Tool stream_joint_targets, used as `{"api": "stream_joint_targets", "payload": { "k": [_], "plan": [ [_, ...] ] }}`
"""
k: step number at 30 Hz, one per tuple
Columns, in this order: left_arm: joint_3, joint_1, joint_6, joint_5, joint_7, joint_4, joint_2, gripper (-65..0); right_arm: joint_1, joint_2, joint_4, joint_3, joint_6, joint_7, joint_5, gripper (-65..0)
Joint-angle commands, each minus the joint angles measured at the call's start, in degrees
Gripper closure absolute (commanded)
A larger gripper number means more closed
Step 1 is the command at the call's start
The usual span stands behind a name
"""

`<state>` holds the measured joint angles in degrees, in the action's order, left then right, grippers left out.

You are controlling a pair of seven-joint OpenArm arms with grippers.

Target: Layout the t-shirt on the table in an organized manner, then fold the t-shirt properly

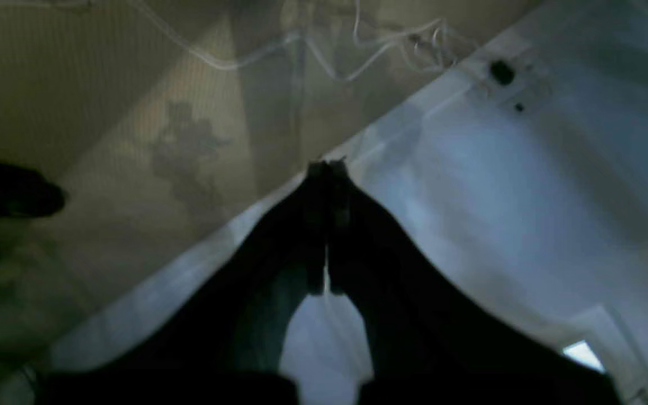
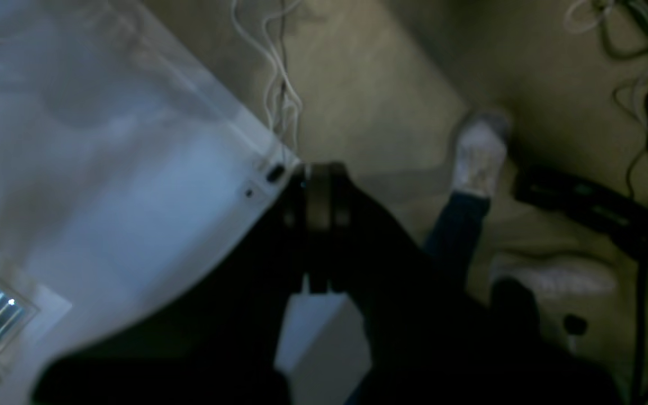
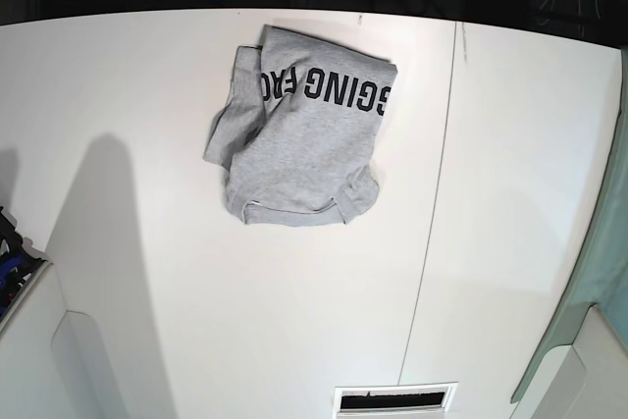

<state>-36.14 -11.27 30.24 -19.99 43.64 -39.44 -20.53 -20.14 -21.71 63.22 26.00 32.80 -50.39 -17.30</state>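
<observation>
Left claw [image 1: 328, 169]: we see its jaws pressed together at centre frame, nothing between them, tips over the table [image 1: 526, 197] edge with floor in the upper left. Right claw [image 2: 319, 180]: jaws likewise closed on nothing, at the table corner. In the base view we note the shirt [image 3: 299, 134] lying folded in the upper centre of the table, lettering along its top edge, left of the seam [image 3: 432, 193].

The grey t-shirt [image 3: 299, 139] lies folded, lettering up, on the white table [image 3: 147, 291].
</observation>
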Motion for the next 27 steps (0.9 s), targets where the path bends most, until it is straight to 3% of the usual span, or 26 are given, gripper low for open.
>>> {"api": "stream_joint_targets", "payload": {
  "k": [1,7,15,21,27],
  "plan": [
    [-0.50,-0.07,0.39,0.11,0.04,0.07,-0.72,0.0,-0.22,0.15,0.00,-0.04,0.42,-0.20,-0.24,0.0],
    [-0.63,1.62,0.44,0.13,-0.50,-0.24,-0.42,0.0,0.15,2.12,0.15,-0.04,0.42,0.92,-0.55,0.0],
    [-0.63,1.53,0.42,0.50,7.54,-0.68,-0.50,0.0,0.44,2.23,1.55,-0.07,0.42,0.90,-7.45,0.0],
    [-0.63,1.55,0.39,3.80,-1.60,-0.68,-0.55,0.0,0.42,2.23,1.70,-0.07,0.39,0.85,-6.32,0.0],
    [-0.63,1.55,0.42,6.10,-10.34,-0.68,-0.52,0.0,-0.07,2.21,1.68,-0.07,0.42,0.87,-0.15,0.0]
  ]
}}
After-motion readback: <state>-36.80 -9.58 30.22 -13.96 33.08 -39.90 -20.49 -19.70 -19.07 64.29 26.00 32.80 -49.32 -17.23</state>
